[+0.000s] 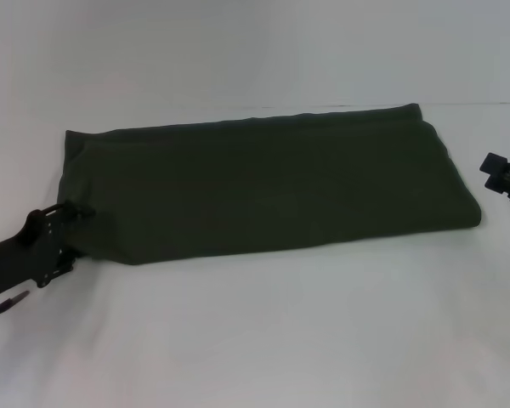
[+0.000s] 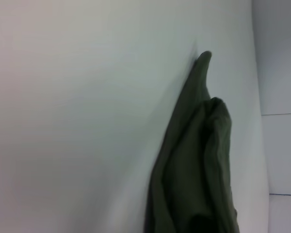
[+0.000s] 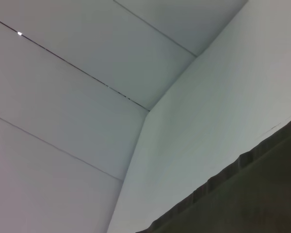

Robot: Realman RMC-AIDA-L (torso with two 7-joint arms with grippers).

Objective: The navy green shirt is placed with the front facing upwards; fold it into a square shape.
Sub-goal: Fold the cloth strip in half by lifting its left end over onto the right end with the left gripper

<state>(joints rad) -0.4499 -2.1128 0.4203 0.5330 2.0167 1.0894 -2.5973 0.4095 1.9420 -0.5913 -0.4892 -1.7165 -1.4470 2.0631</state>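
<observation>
The navy green shirt (image 1: 272, 183) lies folded into a long band across the white table, plain green side up, with no print or collar showing. My left gripper (image 1: 70, 212) is at the band's left end, touching the cloth edge. The left wrist view shows bunched layers of the shirt (image 2: 194, 170) close to the camera. My right gripper (image 1: 503, 177) hovers just off the band's right end, apart from the cloth. In the right wrist view an edge of the shirt (image 3: 252, 194) crosses the lower corner.
The white table (image 1: 263, 331) stretches wide in front of the shirt. A white wall rises behind the table's far edge (image 1: 238, 93). Nothing else lies on the surface.
</observation>
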